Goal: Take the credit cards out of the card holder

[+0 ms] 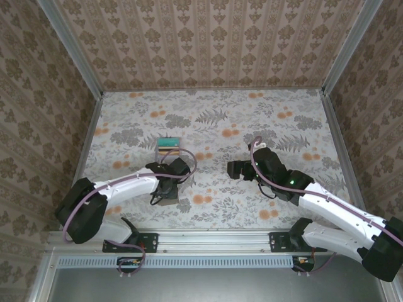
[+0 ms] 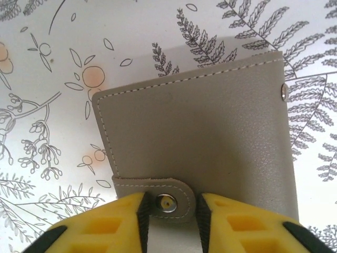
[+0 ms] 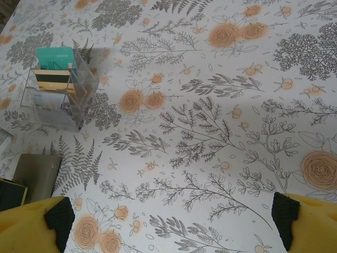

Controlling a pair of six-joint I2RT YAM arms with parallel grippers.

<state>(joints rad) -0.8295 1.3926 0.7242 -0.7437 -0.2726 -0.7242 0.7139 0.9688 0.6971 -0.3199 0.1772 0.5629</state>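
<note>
The card holder [image 2: 195, 132] lies closed on the floral table, grey-brown with pale stitching; a corner of it shows in the right wrist view [image 3: 37, 176]. Its strap with a metal snap [image 2: 167, 203] reaches in from one side. My left gripper [image 2: 169, 203] is low over the holder's strap, its yellow fingers [image 2: 113, 224] standing narrowly on either side of the snap. The left pad lies over the strap and the right pad stands a little apart from its rounded end. The credit cards are hidden in the closed holder. My right gripper [image 3: 174, 213] hovers wide open over bare table [image 1: 234, 168].
A clear stand [image 1: 169, 146] with teal, tan and pale coloured cards [image 3: 55, 79] stands just beyond the left gripper. Patterned walls enclose the table [image 1: 252, 207] on three sides. Open surface lies between the two arms and to the far right.
</note>
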